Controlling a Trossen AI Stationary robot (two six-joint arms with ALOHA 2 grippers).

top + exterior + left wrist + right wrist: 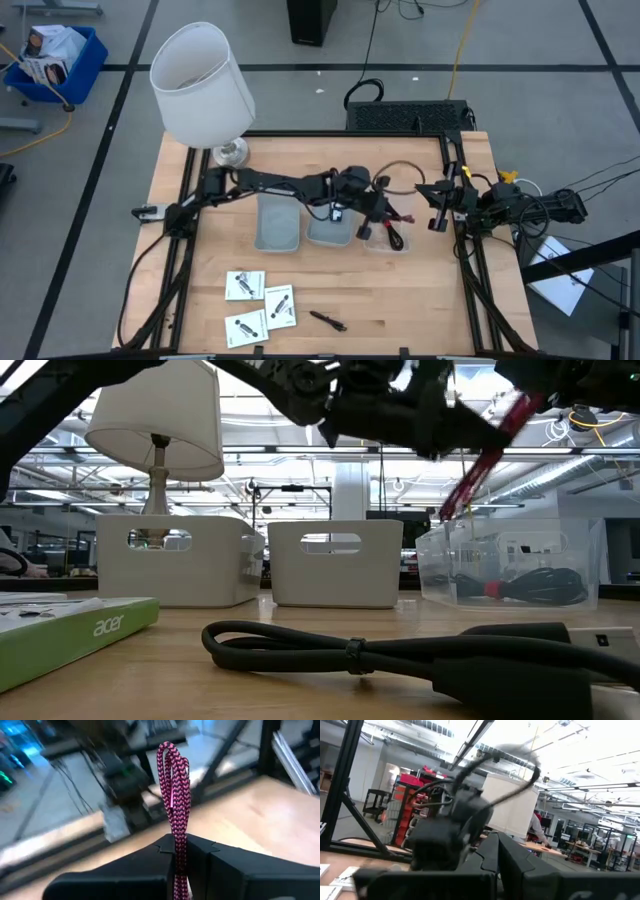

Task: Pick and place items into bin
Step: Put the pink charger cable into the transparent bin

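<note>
The pink-and-black cable (174, 810) is pinched in the left tool (180, 870), whose fingers press on it from both sides in the left wrist view, a loop standing up past the tips. In the high view the left arm reaches far across the tabletop (420, 290), its tool (380, 207) above the clear bin (387, 240), which already holds a dark cable bundle (530, 586). The step in hand looks like the drop: the next move calls for lowering the cable inside the bin walls and spreading the fingers. The right tool (436, 196) waits near the tabletop's right edge; its fingers seem pressed together, though the wrist view is poor. Three white packets (258, 305) and a bundled black cable (328, 320) lie at the near side.
</note>
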